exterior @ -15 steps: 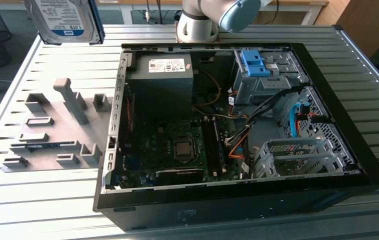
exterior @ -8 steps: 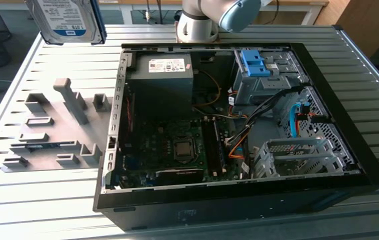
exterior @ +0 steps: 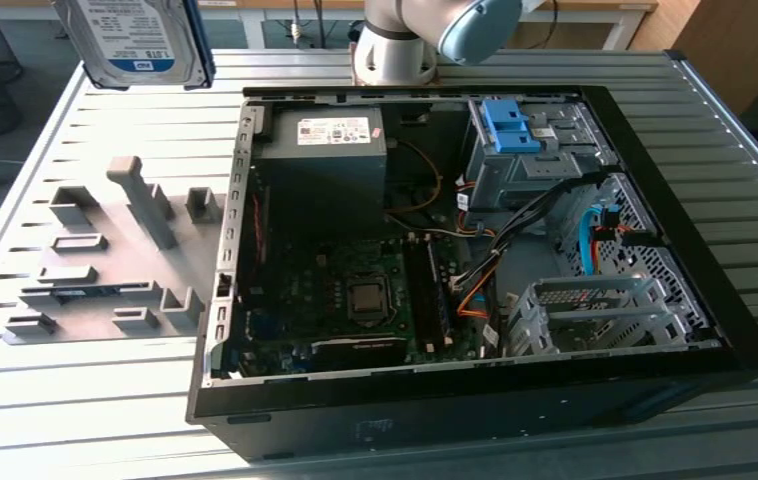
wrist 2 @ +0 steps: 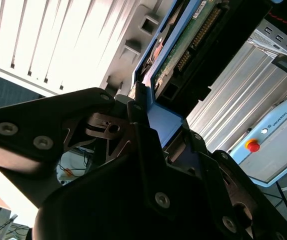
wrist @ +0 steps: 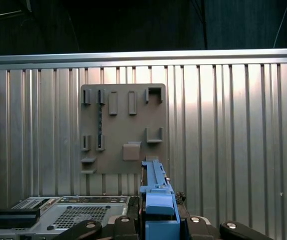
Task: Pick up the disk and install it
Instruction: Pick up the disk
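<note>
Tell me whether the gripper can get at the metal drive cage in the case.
Probably yes: the case is open on top, the drive cage uncovered, cables only beside it. The gripper is shut on the disk, held above the table.

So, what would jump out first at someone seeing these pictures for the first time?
The open computer case dominates the exterior view's middle, its insides exposed, on a slatted metal table. At that view's upper left the disk hangs in the air, and in the second wrist view the tool is clamped on its blue bracket.
</note>
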Controlling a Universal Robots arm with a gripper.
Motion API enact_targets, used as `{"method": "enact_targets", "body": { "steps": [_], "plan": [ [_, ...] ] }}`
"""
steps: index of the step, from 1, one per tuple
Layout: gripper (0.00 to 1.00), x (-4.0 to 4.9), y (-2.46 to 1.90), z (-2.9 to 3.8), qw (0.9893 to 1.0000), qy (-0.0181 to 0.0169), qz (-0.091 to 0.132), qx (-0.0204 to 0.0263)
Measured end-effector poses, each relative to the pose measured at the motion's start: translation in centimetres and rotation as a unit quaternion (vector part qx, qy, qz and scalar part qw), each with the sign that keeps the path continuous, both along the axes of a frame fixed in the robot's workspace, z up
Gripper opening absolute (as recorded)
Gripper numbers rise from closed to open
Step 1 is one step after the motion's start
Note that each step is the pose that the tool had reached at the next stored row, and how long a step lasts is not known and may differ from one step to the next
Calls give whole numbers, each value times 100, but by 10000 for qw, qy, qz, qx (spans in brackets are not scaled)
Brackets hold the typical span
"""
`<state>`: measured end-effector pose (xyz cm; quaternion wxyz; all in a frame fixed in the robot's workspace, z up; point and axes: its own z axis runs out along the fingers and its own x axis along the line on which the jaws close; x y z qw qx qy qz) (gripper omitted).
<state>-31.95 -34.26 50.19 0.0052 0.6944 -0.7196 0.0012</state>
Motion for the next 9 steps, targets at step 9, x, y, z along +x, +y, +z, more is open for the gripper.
{"method": "enact_targets", "body": {
  "steps": [9],
  "plan": [
    [36,42,0,0,10000,0,0,0]
  ]
}}
